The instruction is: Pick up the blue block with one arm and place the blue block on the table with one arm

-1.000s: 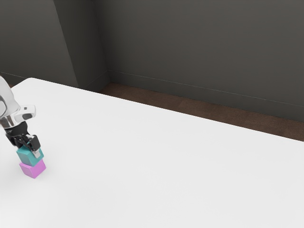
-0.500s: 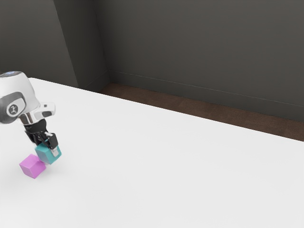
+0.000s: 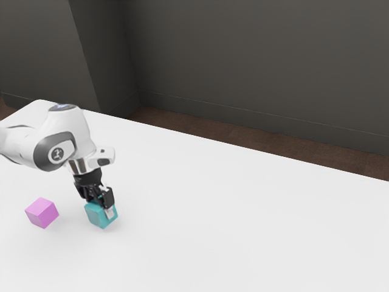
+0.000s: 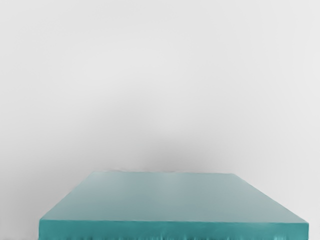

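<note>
My black gripper (image 3: 102, 210) points down at the lower left of the exterior view, shut on the teal-blue block (image 3: 97, 217). One finger lies against the block's side facing the exterior view's right; the other is mostly hidden. The block is at or just above the white table (image 3: 243, 231); I cannot tell if it touches. In the wrist view the top of the blue block (image 4: 164, 197) is large at the lower edge, with the table (image 4: 160, 65) behind it.
A pink block (image 3: 42, 213) sits on the table, a short gap from the blue block toward the exterior view's left. The table's far edge (image 3: 213, 141) runs across the exterior view, with dark walls beyond.
The blue block, held by my gripper, has moved from over the pink block toward the exterior view's right and lower. The pink block has stayed put.
</note>
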### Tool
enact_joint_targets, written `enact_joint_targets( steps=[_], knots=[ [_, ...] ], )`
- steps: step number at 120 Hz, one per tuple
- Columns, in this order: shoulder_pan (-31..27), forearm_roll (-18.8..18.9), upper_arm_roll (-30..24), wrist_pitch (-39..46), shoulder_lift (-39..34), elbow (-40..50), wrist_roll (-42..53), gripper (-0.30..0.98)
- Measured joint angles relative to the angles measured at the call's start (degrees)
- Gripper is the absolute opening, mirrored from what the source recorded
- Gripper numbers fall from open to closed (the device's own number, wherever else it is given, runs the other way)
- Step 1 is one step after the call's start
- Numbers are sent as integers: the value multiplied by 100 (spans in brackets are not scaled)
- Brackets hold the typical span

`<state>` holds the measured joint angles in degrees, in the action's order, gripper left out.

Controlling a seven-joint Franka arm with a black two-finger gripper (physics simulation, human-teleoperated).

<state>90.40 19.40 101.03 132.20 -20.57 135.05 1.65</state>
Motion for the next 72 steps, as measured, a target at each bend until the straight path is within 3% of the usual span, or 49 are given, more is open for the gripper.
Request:
enact_joint_targets(
  steps=[27,40,44,53,61,67,72],
  knots=[
    [-31,-78,5,56,3,15,-100,57],
    [-434,-113,-216,35,211,-6,-115,62],
    [-1165,-166,-967,-27,333,-25,-112,63],
    [-3639,-298,-3412,-298,375,-46,-101,64],
    [-5273,-507,-5080,-690,132,-51,-93,66],
    [-6198,-655,-6125,-964,-117,-50,-92,66],
    [-6685,-736,-6682,-1149,-267,-49,-93,67]
  ],
)
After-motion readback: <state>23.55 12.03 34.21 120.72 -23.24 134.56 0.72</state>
